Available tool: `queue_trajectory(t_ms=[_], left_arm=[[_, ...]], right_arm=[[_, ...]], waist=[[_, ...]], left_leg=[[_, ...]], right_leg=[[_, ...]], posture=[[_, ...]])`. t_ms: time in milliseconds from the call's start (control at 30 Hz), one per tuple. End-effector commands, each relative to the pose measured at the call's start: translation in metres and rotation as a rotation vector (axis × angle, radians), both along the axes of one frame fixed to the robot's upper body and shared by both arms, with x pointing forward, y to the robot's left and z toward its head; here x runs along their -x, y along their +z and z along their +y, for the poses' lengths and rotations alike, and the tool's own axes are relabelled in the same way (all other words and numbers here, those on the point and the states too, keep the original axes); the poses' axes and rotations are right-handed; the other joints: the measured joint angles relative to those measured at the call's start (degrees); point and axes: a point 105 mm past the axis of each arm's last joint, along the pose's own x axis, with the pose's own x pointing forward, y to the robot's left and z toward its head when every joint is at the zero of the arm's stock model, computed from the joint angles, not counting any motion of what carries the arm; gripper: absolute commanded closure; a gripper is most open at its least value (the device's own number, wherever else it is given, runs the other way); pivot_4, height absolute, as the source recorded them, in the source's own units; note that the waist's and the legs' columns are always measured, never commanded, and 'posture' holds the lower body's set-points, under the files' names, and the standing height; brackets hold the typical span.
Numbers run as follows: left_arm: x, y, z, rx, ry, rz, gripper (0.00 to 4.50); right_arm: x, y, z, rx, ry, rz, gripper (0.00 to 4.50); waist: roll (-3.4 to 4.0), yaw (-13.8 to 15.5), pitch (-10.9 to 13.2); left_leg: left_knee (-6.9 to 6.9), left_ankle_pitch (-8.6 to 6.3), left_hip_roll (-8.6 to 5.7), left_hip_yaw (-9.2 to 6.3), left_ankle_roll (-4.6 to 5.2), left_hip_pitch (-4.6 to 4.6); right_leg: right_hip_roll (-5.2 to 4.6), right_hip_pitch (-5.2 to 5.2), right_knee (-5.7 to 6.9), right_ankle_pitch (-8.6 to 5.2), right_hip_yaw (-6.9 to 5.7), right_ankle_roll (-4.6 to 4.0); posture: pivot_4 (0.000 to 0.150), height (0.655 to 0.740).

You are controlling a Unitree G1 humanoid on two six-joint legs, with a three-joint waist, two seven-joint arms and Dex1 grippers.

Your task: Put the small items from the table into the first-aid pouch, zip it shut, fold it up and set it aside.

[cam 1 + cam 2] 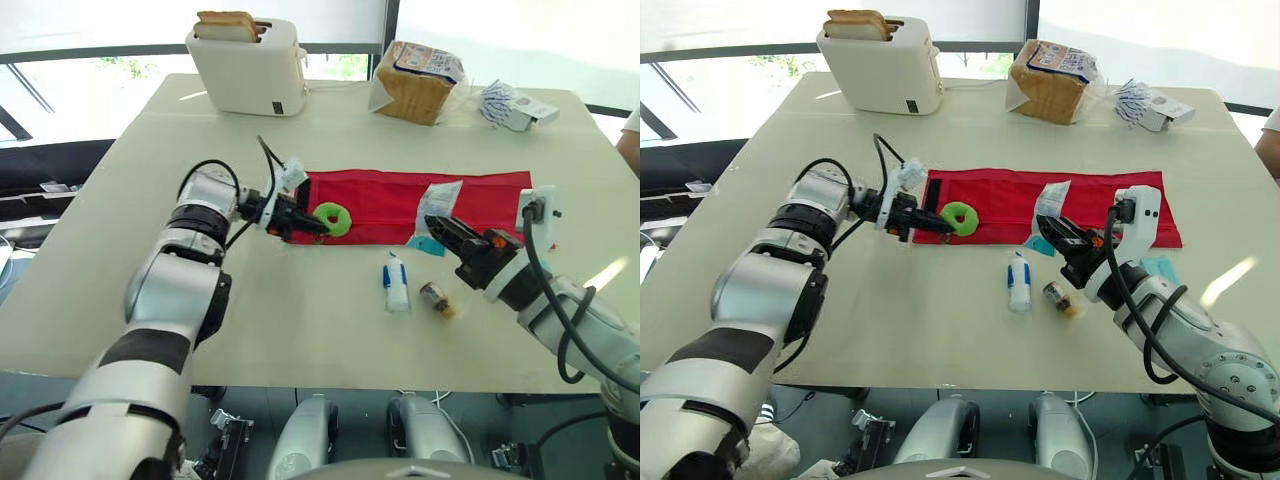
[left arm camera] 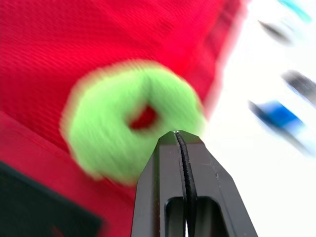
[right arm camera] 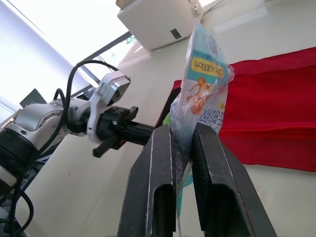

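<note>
Table point(image 1: 300, 330): pale top. The task items lie across its middle and kitchen goods stand along the far edge.
First-aid pouch point(image 1: 390, 200): red, unfolded and lying flat, long side running left to right at mid-table.
Green ring point(image 1: 332, 219): soft and bright green with a hole through its centre. It rests on the left end of the first-aid pouch, with red fabric visible through the hole.
Left gripper point(image 1: 318, 228): at the left end of the first-aid pouch, its tip against the near-left rim of the green ring.
Left jaws: closed. The left wrist view shows the two black fingers point(image 2: 163, 163) pressed together. Whether they nip the ring's rim cannot be told.
Right gripper point(image 1: 435, 225): over the near edge of the first-aid pouch, right of centre.
Right jaws: closed on the lower end of the clear packet, clamped between both fingers point(image 3: 158, 163).
Clear packet point(image 3: 202, 84): printed plastic sachet, standing up from the right gripper above the red fabric.
Teal piece point(image 1: 425, 245): small, at the near edge of the first-aid pouch, just beside the right gripper. Its nature cannot be told.
Small bottle point(image 1: 397, 283): white with a blue band, lying on the bare table near of the first-aid pouch.
Brown vial point(image 1: 436, 299): on the bare table just right of the small bottle and apart from it.
Toaster point(image 1: 250, 75): white, at the far left, with bread slices point(image 1: 228, 25) standing in its slots.
Bread loaf point(image 1: 415, 85): bagged, at the far edge right of the toaster.
White pack point(image 1: 515, 105): at the far right, beside the bread loaf.
</note>
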Motion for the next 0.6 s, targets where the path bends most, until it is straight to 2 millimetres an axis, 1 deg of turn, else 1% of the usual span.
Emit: queue_trajectory(t_ms=[33,67,100,133,167,200,267,367,467,600], left_arm=[[-0.007,0.028,-0.005,0.069,-0.013,-0.145,4.45],[-0.015,0.031,-0.006,0.063,0.033,-0.21,4.45],[-0.018,0.034,-0.008,0.075,0.049,-0.236,4.45],[-0.016,0.036,-0.012,0.094,0.029,-0.244,3.94],[-0.013,0.038,-0.016,0.114,0.003,-0.239,3.61],[-0.015,0.038,-0.022,0.108,0.01,-0.267,3.2],[-0.02,0.038,-0.03,0.103,0.045,-0.31,2.18],[-0.021,0.035,-0.045,0.084,0.078,-0.3,0.71],[-0.022,0.022,-0.053,0.01,0.152,-0.271,0.71],[-0.015,0.012,-0.061,-0.029,0.172,-0.245,0.71]], right_arm=[[0.008,0.011,0.003,-0.009,0.025,-0.062,4.5],[0.007,0.011,0.004,-0.008,0.025,-0.061,4.5],[0.007,0.01,0.004,-0.008,0.026,-0.061,4.5],[0.007,0.01,0.004,-0.01,0.028,-0.062,4.5],[0.006,0.01,0.004,-0.012,0.03,-0.063,4.5],[0.006,0.01,0.005,-0.014,0.032,-0.064,4.5],[0.006,0.01,0.005,-0.015,0.036,-0.065,4.5],[0.006,0.01,0.005,-0.012,0.039,-0.068,4.5],[0.006,0.009,0.004,-0.004,0.031,-0.073,4.5],[0.007,0.01,0.003,0.0,0.018,-0.079,4.5]], waist=[[0.0,0.3,0.0],[0.0,0.4,0.0],[0.0,0.6,0.0],[0.0,0.7,0.0],[0.0,0.7,0.0],[0.0,0.7,0.0],[0.0,0.7,0.0],[0.0,0.5,0.0],[0.0,0.3,0.0],[0.01,0.1,0.0]], left_leg=[[0.05,0.0,0.0,-0.03,0.0,-0.04],[0.1,0.0,-0.01,-0.05,0.0,-0.05],[0.17,0.0,-0.03,-0.07,0.0,-0.08],[0.26,-0.01,-0.03,-0.11,0.01,-0.1],[0.33,-0.02,-0.04,-0.12,0.04,-0.12],[0.35,-0.03,-0.07,-0.11,0.05,-0.15],[0.38,-0.04,-0.09,-0.11,0.07,-0.15],[0.39,-0.04,-0.09,-0.12,0.07,-0.16],[0.39,-0.04,-0.08,-0.14,0.07,-0.16],[0.38,-0.04,-0.05,-0.12,0.06,-0.12]], right_leg=[[-0.02,-0.01,0.01,0.0,0.04,0.0],[-0.03,-0.01,0.01,0.0,0.02,0.0],[-0.04,0.01,0.01,0.0,0.0,0.01],[-0.06,0.04,0.0,0.01,-0.03,0.01],[-0.07,0.05,0.01,0.01,-0.04,0.02],[-0.08,0.05,0.01,0.01,-0.05,0.02],[-0.1,0.05,0.01,0.01,-0.04,0.03],[-0.11,0.05,0.02,0.02,-0.03,0.03],[-0.09,0.05,0.04,0.02,-0.03,0.03],[-0.04,0.04,0.07,0.02,0.0,0.03]], posture=[[0.15,0.74],[0.15,0.74],[0.15,0.74],[0.15,0.74],[0.15,0.74],[0.15,0.74],[0.15,0.74],[0.15,0.74],[0.15,0.74],[0.15,0.74]])
